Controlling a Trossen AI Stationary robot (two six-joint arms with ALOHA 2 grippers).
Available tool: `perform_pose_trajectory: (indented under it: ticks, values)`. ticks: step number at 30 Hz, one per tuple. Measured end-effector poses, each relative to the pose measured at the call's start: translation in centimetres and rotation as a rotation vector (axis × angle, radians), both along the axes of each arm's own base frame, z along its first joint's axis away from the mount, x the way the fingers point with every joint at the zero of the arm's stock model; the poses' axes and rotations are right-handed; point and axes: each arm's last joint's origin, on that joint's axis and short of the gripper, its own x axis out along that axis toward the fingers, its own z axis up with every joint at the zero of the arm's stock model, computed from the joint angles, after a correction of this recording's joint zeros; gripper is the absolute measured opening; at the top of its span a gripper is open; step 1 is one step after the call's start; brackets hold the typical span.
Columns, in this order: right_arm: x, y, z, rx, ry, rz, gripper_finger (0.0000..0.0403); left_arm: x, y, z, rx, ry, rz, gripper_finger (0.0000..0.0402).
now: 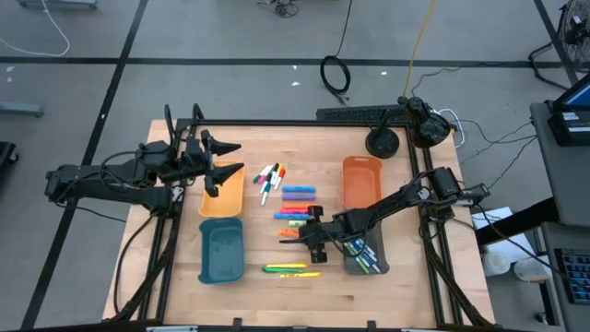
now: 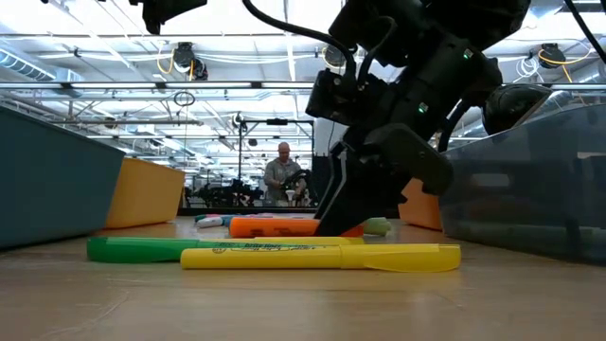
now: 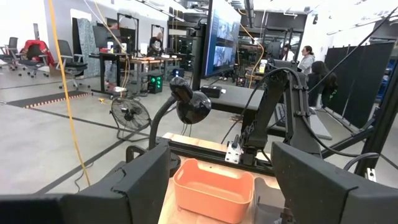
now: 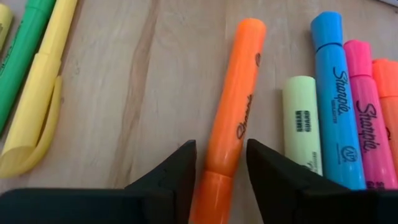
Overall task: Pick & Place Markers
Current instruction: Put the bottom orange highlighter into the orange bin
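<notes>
Four trays sit on the table (image 1: 175, 295): a yellow one (image 1: 222, 196), a teal one (image 1: 221, 251), an orange one (image 1: 361, 181) and a grey one (image 1: 367, 255). The left gripper (image 1: 224, 163) hangs spread above the yellow tray. The right gripper (image 4: 221, 165) straddles one orange highlighter (image 4: 231, 134) lying mid-table, fingers either side, not yet pinching; beside it lie several more highlighters.

Smooth plastic orange highlighter (image 4: 231, 112) lies on a matt, grained wooden table (image 4: 137, 93).
</notes>
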Motion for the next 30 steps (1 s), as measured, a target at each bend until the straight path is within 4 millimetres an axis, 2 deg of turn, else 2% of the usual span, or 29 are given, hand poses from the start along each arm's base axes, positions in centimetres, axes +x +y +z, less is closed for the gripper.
perform_pose_trajectory:
  ticks: [8,18,30]
  values:
    - [-0.1,-0.1,-0.1,-0.010,0.019,0.001,0.0048,0.0,0.0,0.0,0.000,0.000,0.000,0.0282]
    - [-0.3,-0.2,0.1,-0.023,0.026,0.020,0.0058,0.0,0.0,0.0,0.000,0.000,0.000,0.0282]
    - [-0.7,0.4,2.8,0.080,-0.034,0.098,0.0055,0.0,0.0,0.0,0.000,0.000,0.000,0.0282]
